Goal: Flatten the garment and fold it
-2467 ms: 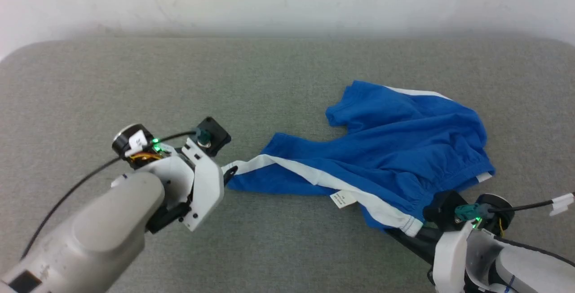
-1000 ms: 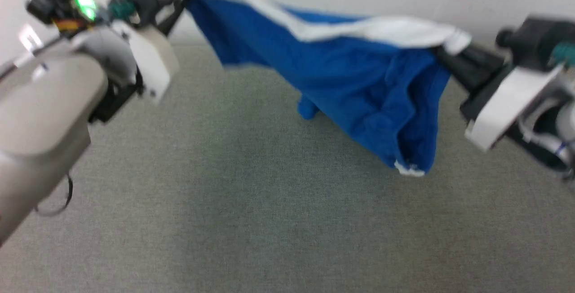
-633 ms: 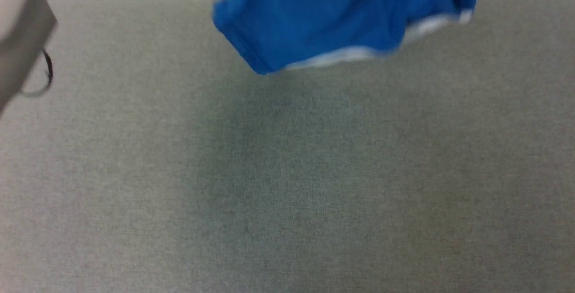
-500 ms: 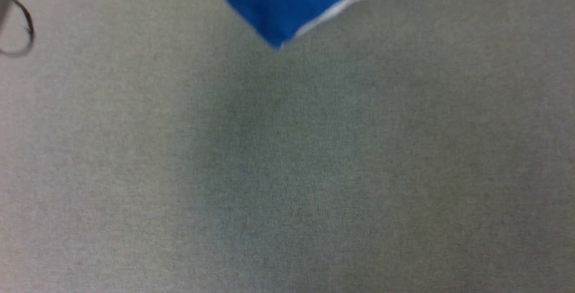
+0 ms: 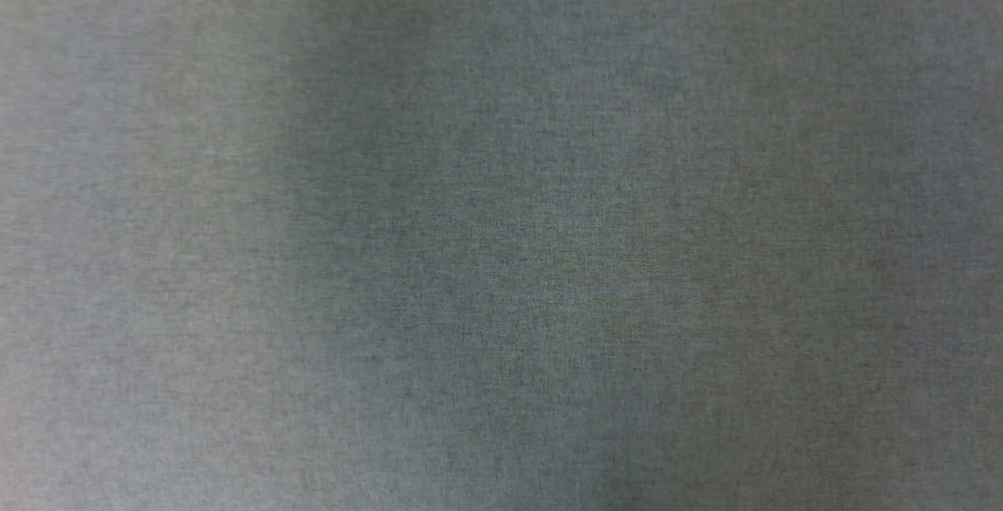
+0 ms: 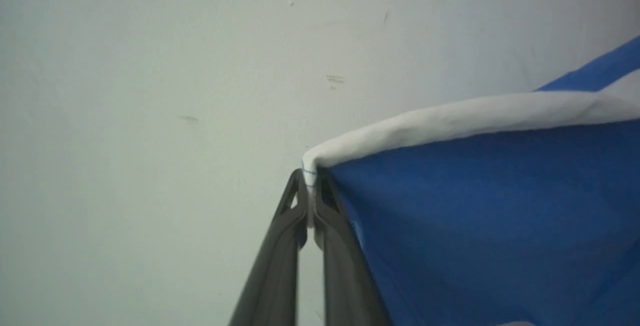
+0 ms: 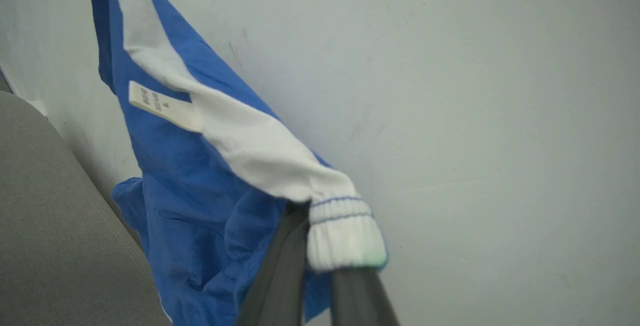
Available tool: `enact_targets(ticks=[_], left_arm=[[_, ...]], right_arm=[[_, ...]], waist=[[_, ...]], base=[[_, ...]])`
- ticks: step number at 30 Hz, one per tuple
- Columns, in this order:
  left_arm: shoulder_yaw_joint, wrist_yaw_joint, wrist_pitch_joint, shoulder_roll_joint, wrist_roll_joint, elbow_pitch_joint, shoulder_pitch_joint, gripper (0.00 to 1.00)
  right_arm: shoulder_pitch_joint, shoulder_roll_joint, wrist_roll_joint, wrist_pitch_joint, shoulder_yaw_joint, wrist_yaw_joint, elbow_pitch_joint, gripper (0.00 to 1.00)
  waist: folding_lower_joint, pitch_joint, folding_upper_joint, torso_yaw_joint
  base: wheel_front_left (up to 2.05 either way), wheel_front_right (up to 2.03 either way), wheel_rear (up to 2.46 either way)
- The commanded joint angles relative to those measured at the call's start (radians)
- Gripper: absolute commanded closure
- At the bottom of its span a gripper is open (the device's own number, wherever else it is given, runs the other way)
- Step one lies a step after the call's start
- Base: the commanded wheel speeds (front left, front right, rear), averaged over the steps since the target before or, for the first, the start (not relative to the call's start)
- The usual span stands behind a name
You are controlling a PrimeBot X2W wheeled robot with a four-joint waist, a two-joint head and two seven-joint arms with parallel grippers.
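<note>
L gripper (image 6: 310, 186) & R gripper (image 7: 325, 246) each pinched shut on opposite waistband (image 6: 450, 121) ends. Garment (image 6: 475, 226) hung btwn them, long axis arm-to-arm, out of head cam's frame.

Royal blue and white against grey.
The garment (image 6: 475, 226) is bright royal blue, with a white waistband (image 6: 450, 121) bearing thin blue stitch lines and a white label (image 7: 162, 106); fingers (image 6: 277, 266) dark grey, worktop (image 5: 501, 229) heathered grey, wall (image 6: 150, 66) off-white.

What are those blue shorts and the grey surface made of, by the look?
The shorts look like soft matte knit, maybe polyester or cotton: they drape and crumple, and the white band is ribbed. The grey surface seems woven upholstery cloth, showing fine weave.
</note>
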Motion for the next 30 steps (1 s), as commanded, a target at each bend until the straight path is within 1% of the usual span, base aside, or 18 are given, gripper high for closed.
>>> enact_targets(ticks=[1,5,6,11,14,16,21,26,30], left_arm=[[0.000,-0.004,-0.004,-0.006,0.001,0.007,0.037,1.00],[0.010,-0.004,-0.006,-0.005,-0.003,-0.009,0.156,1.00],[0.021,0.002,-0.007,-0.003,-0.005,-0.022,0.192,1.00],[0.074,0.022,-0.007,0.006,-0.010,-0.094,0.429,1.00],[0.107,0.039,-0.007,0.014,0.000,-0.147,0.594,1.00],[0.139,0.058,-0.007,0.025,0.003,-0.190,0.713,1.00],[0.166,0.078,-0.007,0.067,0.014,-0.278,1.018,1.00],[0.177,0.110,-0.007,0.104,0.009,-0.360,1.272,1.00],[0.153,0.136,-0.007,0.130,-0.002,-0.412,1.438,1.00]], right_arm=[[0.015,0.004,0.012,-0.017,0.011,-0.001,0.009,1.00],[0.109,0.013,0.048,-0.057,0.093,-0.001,0.033,1.00],[0.136,0.017,0.059,-0.067,0.114,-0.001,0.037,1.00],[0.298,0.054,0.132,-0.147,0.187,-0.001,0.056,1.00],[0.395,0.052,0.150,-0.181,0.247,-0.001,0.047,1.00],[0.466,0.039,0.160,-0.194,0.275,-0.001,0.024,1.00],[0.649,-0.016,0.149,-0.196,0.302,-0.001,-0.076,1.00],[0.858,-0.079,0.107,-0.138,0.305,-0.001,-0.202,1.00],[1.007,-0.124,0.083,-0.095,0.305,-0.001,-0.277,1.00]], waist=[[-0.0003,0.014,0.0000,-0.008],[-0.0003,-0.002,0.0000,-0.018],[-0.0003,-0.008,0.0000,-0.021],[-0.0003,-0.066,0.0000,-0.031],[-0.0003,-0.118,0.0000,-0.029],[-0.0003,-0.158,0.0000,-0.026],[-0.0003,-0.260,0.0000,-0.028],[-0.0003,-0.346,0.0000,-0.024],[-0.0003,-0.402,0.0000,-0.017]], base=[[0.00,0.00,0.00],[0.00,0.00,0.00],[0.00,0.00,0.00],[0.00,0.00,0.00],[0.00,0.00,0.00],[0.00,0.00,0.00],[0.00,0.00,0.00],[0.00,0.00,0.00],[0.00,0.00,0.00]])
